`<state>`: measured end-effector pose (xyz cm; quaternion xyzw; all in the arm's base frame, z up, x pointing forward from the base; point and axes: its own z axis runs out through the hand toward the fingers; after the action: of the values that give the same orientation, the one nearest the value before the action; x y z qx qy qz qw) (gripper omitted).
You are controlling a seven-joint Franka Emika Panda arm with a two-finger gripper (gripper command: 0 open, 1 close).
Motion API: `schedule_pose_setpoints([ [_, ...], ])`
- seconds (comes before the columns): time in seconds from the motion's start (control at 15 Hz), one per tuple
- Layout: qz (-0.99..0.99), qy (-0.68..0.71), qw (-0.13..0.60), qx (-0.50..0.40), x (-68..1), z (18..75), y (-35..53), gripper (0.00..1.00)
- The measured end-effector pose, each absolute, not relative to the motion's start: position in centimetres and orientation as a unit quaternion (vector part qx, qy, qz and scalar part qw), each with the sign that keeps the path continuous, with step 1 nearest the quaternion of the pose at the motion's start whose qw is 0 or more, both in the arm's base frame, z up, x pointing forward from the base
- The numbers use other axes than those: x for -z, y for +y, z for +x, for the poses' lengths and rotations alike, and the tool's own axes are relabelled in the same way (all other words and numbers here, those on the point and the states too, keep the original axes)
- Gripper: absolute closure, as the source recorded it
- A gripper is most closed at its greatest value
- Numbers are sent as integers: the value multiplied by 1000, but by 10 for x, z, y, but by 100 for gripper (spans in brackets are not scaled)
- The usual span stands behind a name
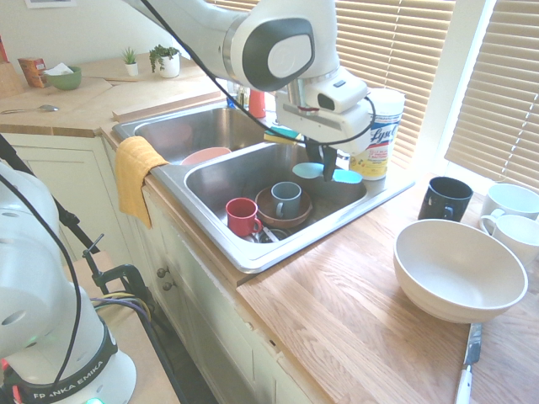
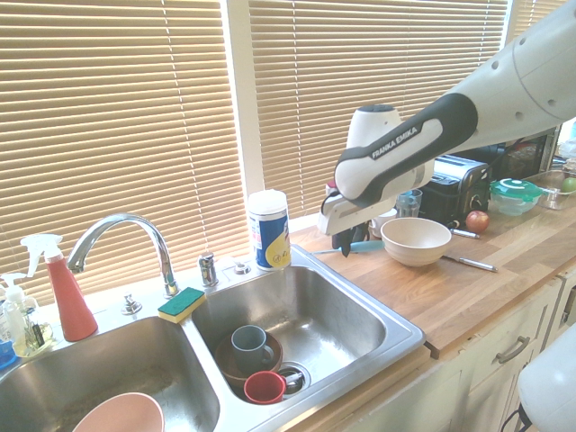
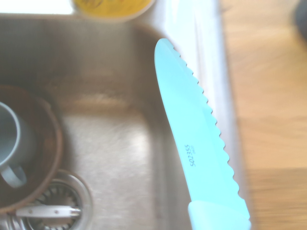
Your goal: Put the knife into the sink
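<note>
And the fingers are closed on the turquoise knife, holding it above the sink's edge!

Serrated turquoise knife; blurry, perhaps yellow label.

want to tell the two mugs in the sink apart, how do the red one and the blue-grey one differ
The red mug is red, while the blue-grey mug is a muted blue-grey. The blue-grey mug sits in the brown bowl; the red mug stands outside it, nearer the sink's front edge. Both have a handle and share the same basin.
</note>
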<state>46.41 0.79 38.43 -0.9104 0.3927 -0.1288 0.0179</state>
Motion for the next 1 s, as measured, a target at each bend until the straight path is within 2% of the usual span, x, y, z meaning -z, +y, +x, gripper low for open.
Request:
schedule_pose_setpoints([
  [0.53, -903, 412, 1, 124, -279, 458, 104, 100],
  [1.0, -892, 443, -6, 94, -214, 473, 126, 100],
])
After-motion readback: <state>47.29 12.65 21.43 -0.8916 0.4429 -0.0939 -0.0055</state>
